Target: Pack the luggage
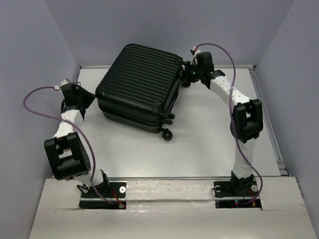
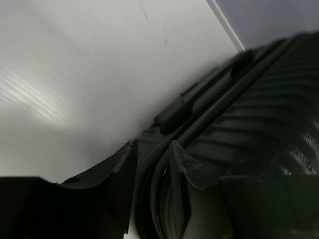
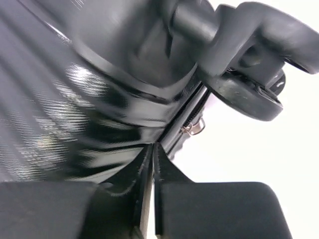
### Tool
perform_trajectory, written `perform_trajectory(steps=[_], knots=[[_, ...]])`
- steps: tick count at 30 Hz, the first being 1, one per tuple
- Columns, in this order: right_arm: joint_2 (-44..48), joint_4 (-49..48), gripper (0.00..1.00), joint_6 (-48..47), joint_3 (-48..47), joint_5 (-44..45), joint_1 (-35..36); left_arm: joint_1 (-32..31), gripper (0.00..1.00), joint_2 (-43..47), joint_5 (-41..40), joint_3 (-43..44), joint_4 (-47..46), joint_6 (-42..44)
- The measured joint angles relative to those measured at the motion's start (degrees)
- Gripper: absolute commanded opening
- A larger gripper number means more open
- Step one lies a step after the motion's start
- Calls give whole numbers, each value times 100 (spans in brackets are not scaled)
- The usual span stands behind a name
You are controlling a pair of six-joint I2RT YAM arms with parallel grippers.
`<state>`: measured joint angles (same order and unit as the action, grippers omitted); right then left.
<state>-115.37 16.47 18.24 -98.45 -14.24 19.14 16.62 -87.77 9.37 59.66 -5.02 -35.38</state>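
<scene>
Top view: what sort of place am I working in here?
Probably a robot lab test cell, not a home: a white table boxed in by plain grey walls, with the black luggage lying on it.

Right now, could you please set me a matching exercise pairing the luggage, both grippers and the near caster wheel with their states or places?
Things:
1. luggage
2. left gripper
3. right gripper
4. near caster wheel

States or places:
A. fingers pressed together
B. closed, lying flat on the table
C. fingers apart
D. jutting from the near corner

Pairs: 1-B, 2-C, 3-A, 4-D
</scene>
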Motion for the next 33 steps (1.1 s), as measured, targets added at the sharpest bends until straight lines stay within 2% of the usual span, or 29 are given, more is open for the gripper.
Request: perform_trajectory(steps=[1, 3, 4, 5, 7, 9, 12, 13, 14, 16, 17, 20, 22, 23, 24, 26, 28, 33], knots=[[-188, 24, 32, -55, -345, -31, -57, -17, 42, 175, 111, -236, 4, -33], [-404, 138, 46, -197, -960, -44, -125, -83, 51, 540, 234, -682, 79, -70], [-358, 136, 56, -273, -964, -26, -136, -116, 58, 717, 234, -826, 136, -90], [-243, 146, 60, -295, -903, -66, -136, -127, 65, 903, 229, -879, 264, -66], [70, 116, 63, -348, -549, -96, -118, -129, 71, 1202, 157, -885, 372, -37], [789, -9, 64, -358, 332, -240, -74, -140, 74, 1652, 116, -800, 446, -50], [1650, -127, 44, -343, 1397, -382, -24, -387, 74, 2140, -42, -538, 505, 37], [2017, -238, 29, -330, 1869, -463, 9, -527, 73, 2302, -101, -463, 522, 76], [2260, -339, 20, -295, 2199, -546, 17, -684, 71, 2444, -225, -411, 549, 131], [2691, -599, 7, -238, 2841, -664, 28, -1099, 70, 2868, -516, -385, 634, 262], [2881, -782, 7, -197, 3189, -745, 28, -1604, 70, 3274, -693, -391, 754, 345], [3327, -1305, 13, -79, 4201, -918, 28, -2787, 70, 3875, -874, -555, 811, 354], [3414, -1508, 23, -92, 4623, -1067, 28, -3827, 75, 4081, -1034, -791, 807, 247], [3414, -1670, 35, -138, 4795, -1163, 28, -4288, 77, 4085, -1097, -905, 769, 155], [3407, -1832, 44, -203, 4962, -1294, 28, -5025, 80, 3974, -1163, -1062, 761, 28], [3375, -2236, 51, -286, 5160, -1488, 28, -5882, 82, 3536, -1217, -1274, 741, -186], [3202, -2802, 59, -398, 5300, -1794, 28, -6380, 82, 2992, -1176, -1314, 643, -354], [2667, -3840, 64, -555, 5364, -2354, 28, -6771, 82, 1926, -1158, -1257, 472, -503]])
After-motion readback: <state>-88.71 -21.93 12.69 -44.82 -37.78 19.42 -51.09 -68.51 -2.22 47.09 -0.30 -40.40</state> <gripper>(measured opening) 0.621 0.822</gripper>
